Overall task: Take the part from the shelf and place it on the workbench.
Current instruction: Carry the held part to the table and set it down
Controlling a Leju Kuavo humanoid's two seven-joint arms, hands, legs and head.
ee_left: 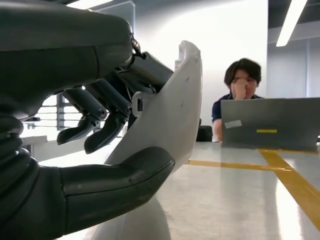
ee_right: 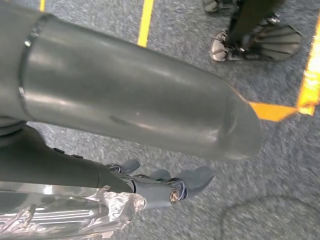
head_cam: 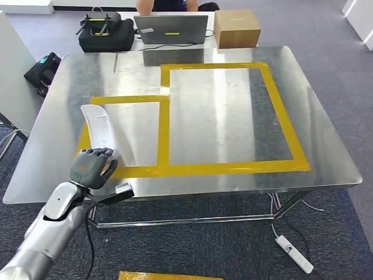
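While the left hand (head_cam: 93, 168) hangs just over the near-left edge of the workbench (head_cam: 220, 175), thumb under and fingers (ee_left: 102, 112) over the white part (head_cam: 100, 128), it grips that curved part, whose far end reaches over the small yellow-taped square (head_cam: 164, 131). To the right the steel top lies bare inside the larger taped frame, with a laptop (head_cam: 171, 29) and box (head_cam: 236, 28) beyond the far edge. Hanging over carpet, the right hand (ee_right: 166, 185) has nothing in its loosely extended fingers.

floor: grey carpet (head_cam: 343, 76) | yellow floor tape (ee_right: 146, 20) | ceiling strip lights (ee_left: 290, 20) | white wall (ee_left: 226, 30)
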